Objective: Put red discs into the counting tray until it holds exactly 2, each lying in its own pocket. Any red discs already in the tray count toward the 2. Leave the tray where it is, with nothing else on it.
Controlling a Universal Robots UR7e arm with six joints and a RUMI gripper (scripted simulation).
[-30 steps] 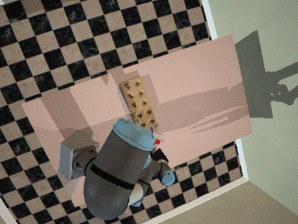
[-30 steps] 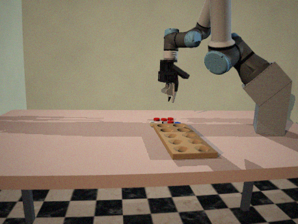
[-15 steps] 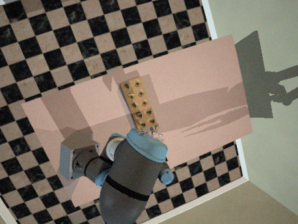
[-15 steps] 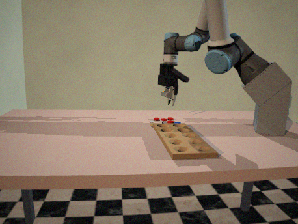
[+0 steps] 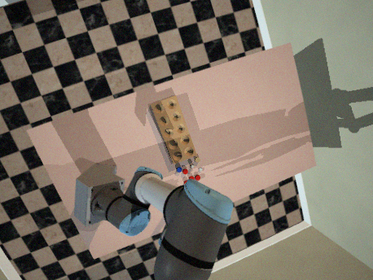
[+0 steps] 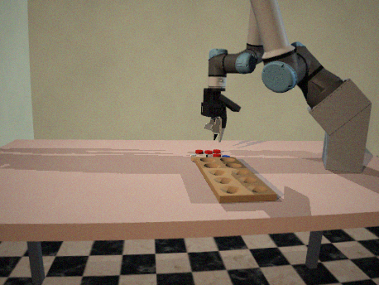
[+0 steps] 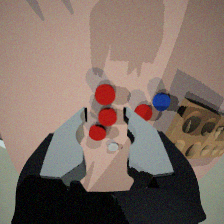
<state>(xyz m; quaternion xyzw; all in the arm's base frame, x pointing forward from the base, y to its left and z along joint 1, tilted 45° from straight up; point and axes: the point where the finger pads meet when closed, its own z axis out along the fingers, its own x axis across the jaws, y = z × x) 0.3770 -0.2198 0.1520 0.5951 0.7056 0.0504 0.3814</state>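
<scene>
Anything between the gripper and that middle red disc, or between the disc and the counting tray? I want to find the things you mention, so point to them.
Nothing visible separates the gripper (image 6: 219,138) (image 7: 105,108) from the middle red disc (image 7: 107,117) below. Toward the counting tray (image 5: 166,126) (image 6: 244,182) (image 7: 189,145), another red disc (image 7: 143,112) and the blue disc (image 7: 161,101) lie beside the direct route.

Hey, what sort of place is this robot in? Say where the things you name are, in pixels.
Probably a lab-like room: a robot arm (image 5: 195,228) (image 6: 281,76) mounted at a table (image 5: 252,89) (image 6: 103,199), a wooden pocketed tray (image 5: 173,129) (image 6: 236,179) (image 7: 200,131), and a checkered floor (image 5: 95,41) (image 6: 165,257).
</scene>
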